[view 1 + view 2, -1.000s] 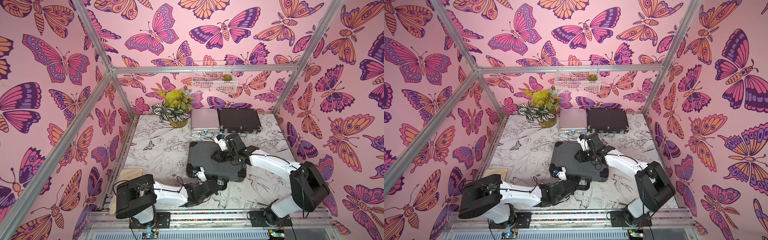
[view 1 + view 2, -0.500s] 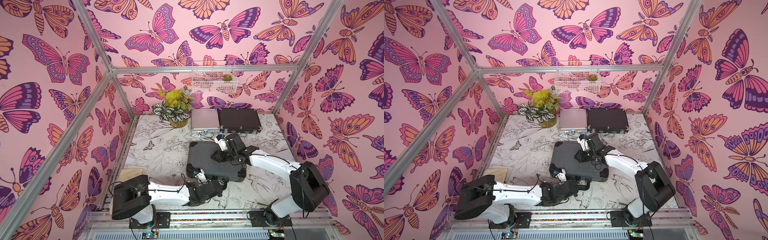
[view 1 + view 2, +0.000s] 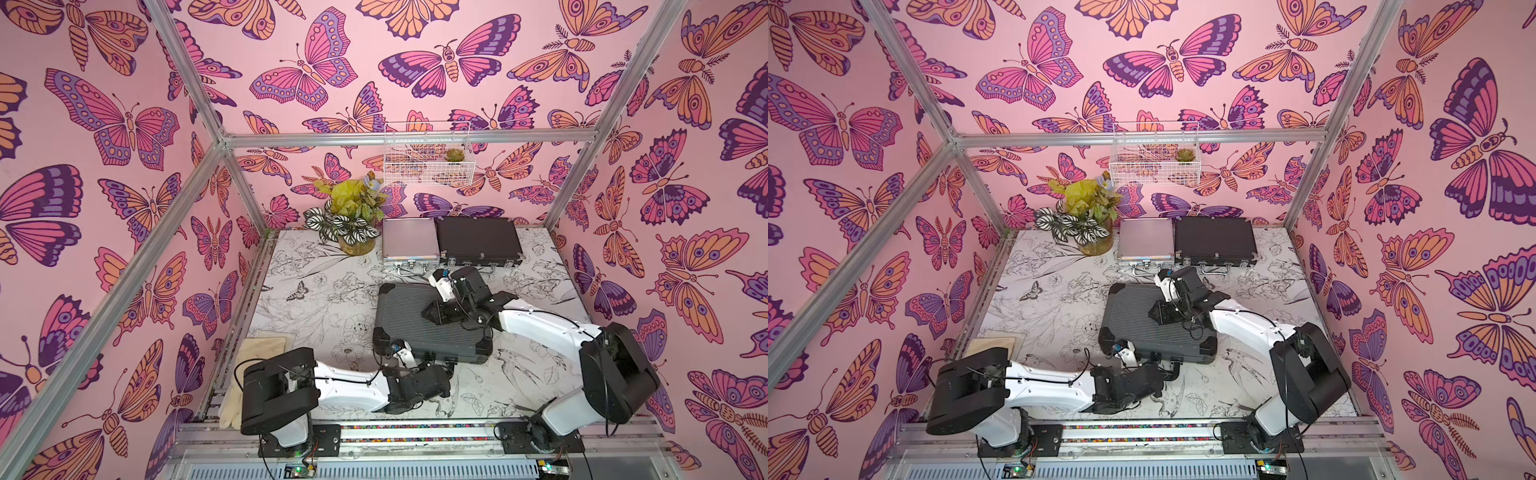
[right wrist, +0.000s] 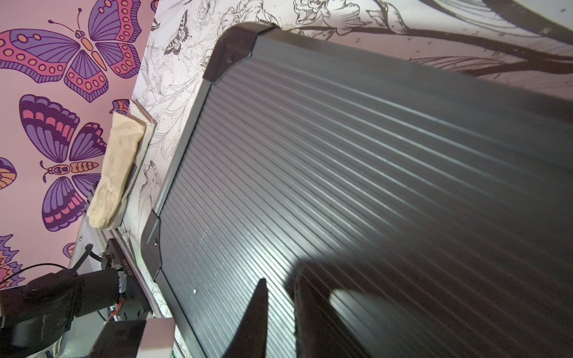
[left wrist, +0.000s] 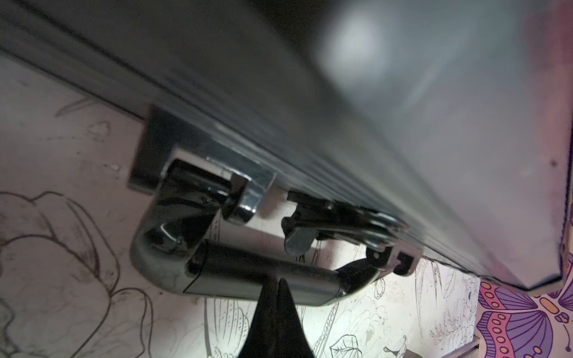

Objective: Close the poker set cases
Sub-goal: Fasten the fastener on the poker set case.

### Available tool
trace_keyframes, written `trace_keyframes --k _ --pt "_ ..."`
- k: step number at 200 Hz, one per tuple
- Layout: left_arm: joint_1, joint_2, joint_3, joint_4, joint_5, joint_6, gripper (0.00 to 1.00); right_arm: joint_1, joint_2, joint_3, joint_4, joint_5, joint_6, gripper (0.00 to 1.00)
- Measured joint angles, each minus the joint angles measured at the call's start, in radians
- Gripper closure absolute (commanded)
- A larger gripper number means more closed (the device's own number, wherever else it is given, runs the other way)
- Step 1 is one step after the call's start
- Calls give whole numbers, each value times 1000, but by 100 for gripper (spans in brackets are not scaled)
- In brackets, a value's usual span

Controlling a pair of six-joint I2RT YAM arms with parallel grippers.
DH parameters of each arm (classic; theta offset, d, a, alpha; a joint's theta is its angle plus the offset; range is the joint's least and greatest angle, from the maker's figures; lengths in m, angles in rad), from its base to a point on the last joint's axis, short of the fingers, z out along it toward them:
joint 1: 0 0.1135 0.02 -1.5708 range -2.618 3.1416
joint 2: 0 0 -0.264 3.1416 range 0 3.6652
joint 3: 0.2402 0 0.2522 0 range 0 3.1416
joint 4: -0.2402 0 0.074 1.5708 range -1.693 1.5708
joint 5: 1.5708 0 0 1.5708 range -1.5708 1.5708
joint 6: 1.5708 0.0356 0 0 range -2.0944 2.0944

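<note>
Main risk is at the front edge of the large ribbed dark-grey plastic case (image 3: pixel 409 318), mid-bench (image 3: pixel 324 299), lid down. Your left claw (image 5: pixel 278 284) is pinched fully closed, holding nothing, with its tip at the black handle bar (image 5: pixel 257 276); I can't confirm contact. That bar is round and shiny, so a push could skid off, wedge under the handle, or shove the whole case instead of seating the latch (image 5: pixel 328 217). I can't tell whether that latch is snapped. Your right claw (image 4: pixel 280 288) is nearly closed with a narrow gap, empty, tips down on the ribbed lid. If it lifts early, the lid may pop. The small silver aluminium case (image 3: pixel 409 241) and the flat black silver-trimmed case (image 3: pixel 478 239) sit side by side at the back, lids down.
</note>
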Motion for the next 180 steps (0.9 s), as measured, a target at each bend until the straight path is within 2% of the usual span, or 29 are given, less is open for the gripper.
trace_keyframes --k 91,156,180 --pt "16 29 -11 114 -75 -18 100 0 4 0 8 -3 0 80" --pt "15 48 29 63 -79 -26 100 0 4 0 8 -3 0 80" --pt "16 45 48 31 -66 25 100 0 4 0 8 -3 0 80"
